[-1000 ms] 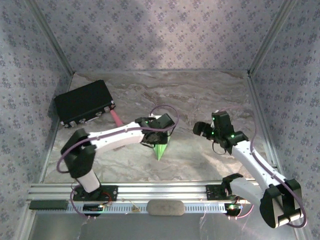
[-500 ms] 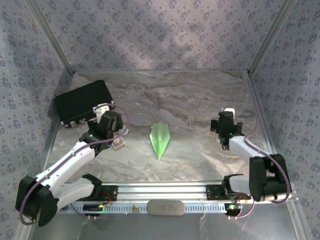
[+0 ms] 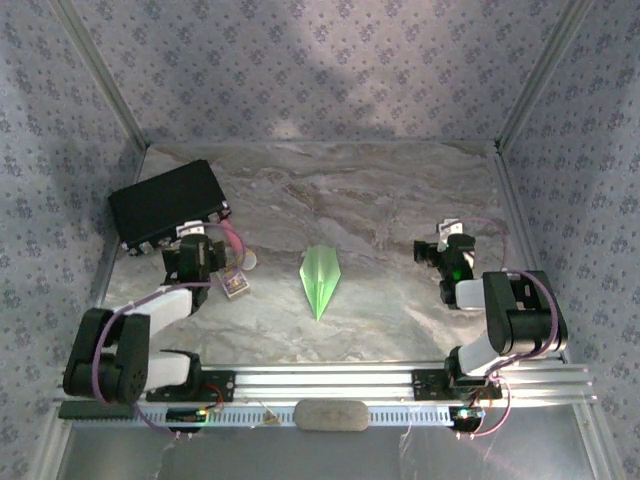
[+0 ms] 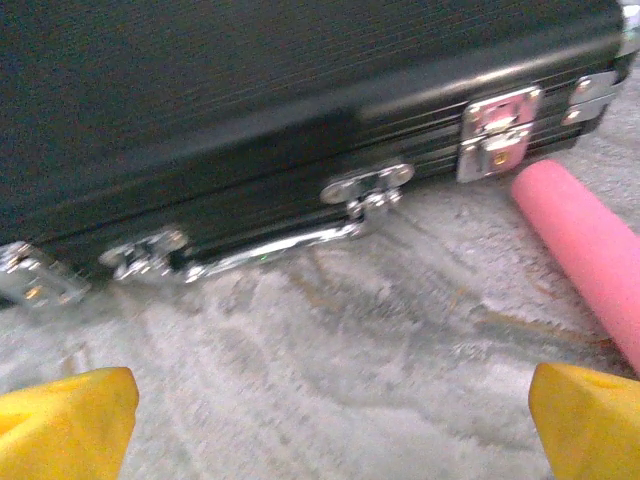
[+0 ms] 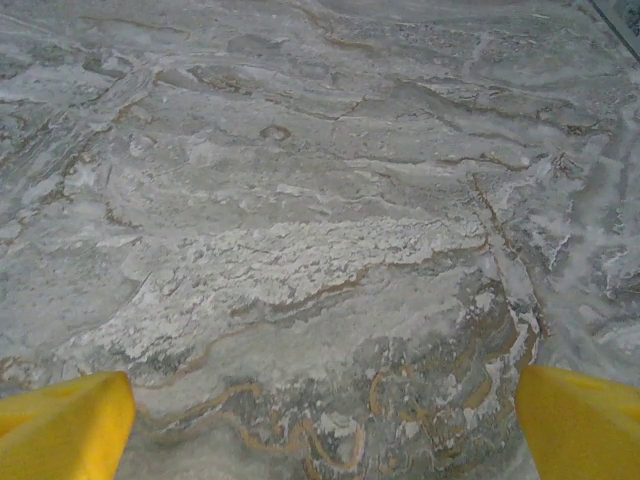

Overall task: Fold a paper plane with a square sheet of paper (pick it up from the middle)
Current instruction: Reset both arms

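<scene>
Evidently, folding is judged complete: the paper plane (image 3: 320, 282) is seen lying mid-table (image 3: 400, 200), untouched, while the left gripper (image 4: 322, 435) and right gripper (image 5: 322, 430) are spread apart, empty.

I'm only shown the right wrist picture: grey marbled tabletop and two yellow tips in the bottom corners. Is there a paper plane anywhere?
Observer: Yes. From above, the paper plane lies flat in the middle of the table, between the two arms, with its slim point toward their bases.
Visitor: Is anything holding it?
Observer: No. The left gripper is off to its left and the right gripper off to its right, both open and apart from it.
Visitor: What is the left one facing?
Observer: A black box with metal latches, with a pink cylinder lying beside it.
</scene>
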Controlling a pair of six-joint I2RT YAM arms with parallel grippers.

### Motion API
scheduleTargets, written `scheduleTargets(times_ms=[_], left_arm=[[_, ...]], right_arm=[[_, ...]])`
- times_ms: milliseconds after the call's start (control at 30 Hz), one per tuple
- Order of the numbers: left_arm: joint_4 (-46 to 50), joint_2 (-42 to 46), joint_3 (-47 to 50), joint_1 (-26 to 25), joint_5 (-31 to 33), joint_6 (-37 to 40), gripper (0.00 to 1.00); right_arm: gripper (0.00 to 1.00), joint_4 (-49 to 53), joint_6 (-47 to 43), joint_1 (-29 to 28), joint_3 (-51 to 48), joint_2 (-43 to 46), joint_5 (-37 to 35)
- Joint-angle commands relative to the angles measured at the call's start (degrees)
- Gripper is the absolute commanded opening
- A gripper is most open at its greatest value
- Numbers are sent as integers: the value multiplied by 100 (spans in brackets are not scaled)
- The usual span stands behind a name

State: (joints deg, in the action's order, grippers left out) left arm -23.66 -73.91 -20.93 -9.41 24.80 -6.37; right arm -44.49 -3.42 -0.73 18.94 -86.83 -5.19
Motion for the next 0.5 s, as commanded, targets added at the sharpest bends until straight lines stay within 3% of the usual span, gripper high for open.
scheduleTargets(times_ms=[0, 133, 300, 367, 400, 467], left_arm=[[-1328, -274, -157, 95, -556, 512, 100], [-1625, -580, -261, 274, -870, 831, 100], [-3651, -1559, 269, 895, -1532, 421, 100], [-2593, -1274, -9, 1068, -1808, 262, 100], [-2862, -1468, -51, 1071, -1656, 234, 100], [-2347, -1329, -180, 1063, -1631, 198, 100]], right_arm=[[99, -327, 151, 73, 279, -41, -224], [99, -168, 213, 215, 332, -19, 84], [99, -137, 197, 214, 357, -23, 131], [99, -144, 185, 204, 354, -20, 115], [99, -148, 186, 205, 356, -28, 116], [99, -139, 184, 205, 356, -34, 117]])
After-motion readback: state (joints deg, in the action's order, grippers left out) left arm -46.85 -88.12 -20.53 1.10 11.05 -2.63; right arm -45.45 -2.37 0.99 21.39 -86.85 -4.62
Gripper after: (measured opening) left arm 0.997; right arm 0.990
